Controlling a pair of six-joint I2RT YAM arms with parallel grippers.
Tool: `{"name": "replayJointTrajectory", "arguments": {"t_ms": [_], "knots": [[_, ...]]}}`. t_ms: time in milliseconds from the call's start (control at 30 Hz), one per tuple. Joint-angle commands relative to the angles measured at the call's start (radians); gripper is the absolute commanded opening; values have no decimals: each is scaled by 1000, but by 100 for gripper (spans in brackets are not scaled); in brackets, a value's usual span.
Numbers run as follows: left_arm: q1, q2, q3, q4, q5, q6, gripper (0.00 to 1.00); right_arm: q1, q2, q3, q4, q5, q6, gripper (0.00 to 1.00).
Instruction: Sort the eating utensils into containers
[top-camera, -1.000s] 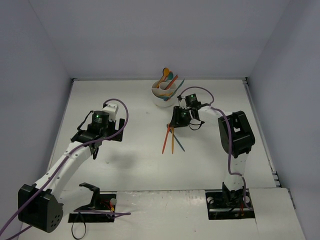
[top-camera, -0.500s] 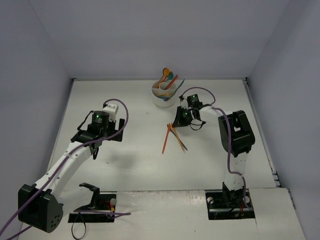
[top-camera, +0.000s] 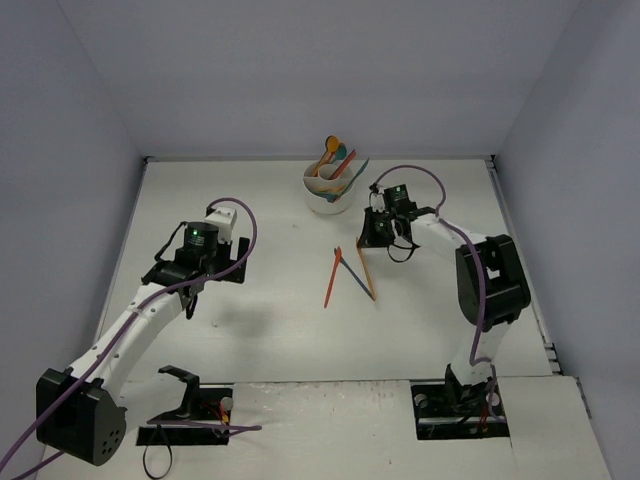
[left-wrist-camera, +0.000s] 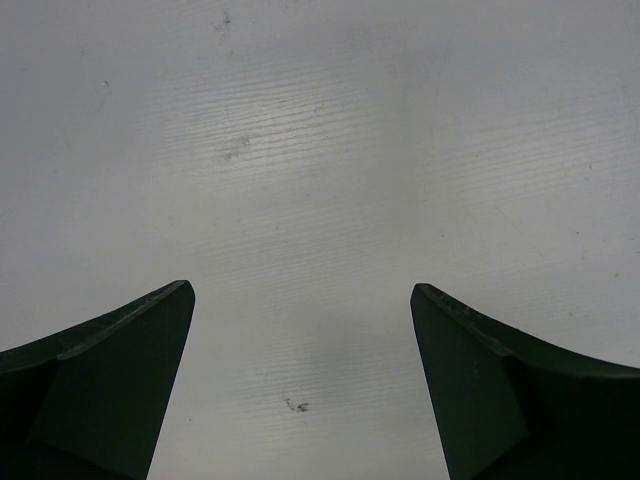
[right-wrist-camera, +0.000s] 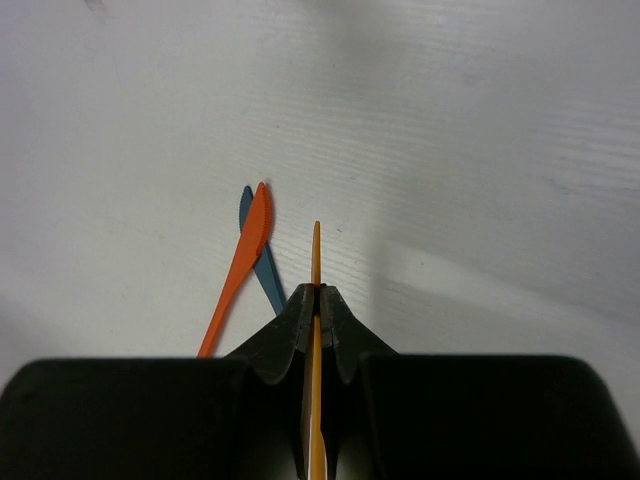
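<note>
Right pincer (right-wrist-camera: 317, 292): pressed together on a thin orange utensil (right-wrist-camera: 316, 250). It is gripped edge-on, and its free end sticks out past the fingertips above the desk (top-camera: 270, 330). Cannot tell whether it is a fork, knife or spoon.

Just left of that pincer, two pieces lie flat on the desk: a red-orange utensil (top-camera: 331, 283) and a dark blue utensil (top-camera: 352, 273). Their far ends touch, red-orange over blue, and their near ends splay apart in a V.

White cup (top-camera: 325, 204): at the far edge of the desk, centre, beyond the loose pieces. Orange and teal utensils (top-camera: 336, 158) stand in it, leaning to the right.

Left pincer (left-wrist-camera: 300, 350): spread wide, nothing between the fingers, hanging over bare desk on the left side, well apart from the cup and the loose pieces.
</note>
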Motion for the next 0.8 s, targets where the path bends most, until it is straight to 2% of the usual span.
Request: {"name": "replayJointTrajectory", "arguments": {"t_ms": [0,200,367,433,767], "knots": [[-6,-18,17,28,-11,11,88,-14,-140,22,44,89,-7,0],[-6,-20,15,31,-8,8,88,-17,-255,36,162,209,75,0],[-7,-21,15,33,-10,10,88,-14,-329,3,385,335,146,0],[-6,-24,14,36,-10,8,88,-11,-344,-8,515,431,160,0],[-6,-21,3,49,-19,10,88,27,-267,-25,976,739,144,0]]}}
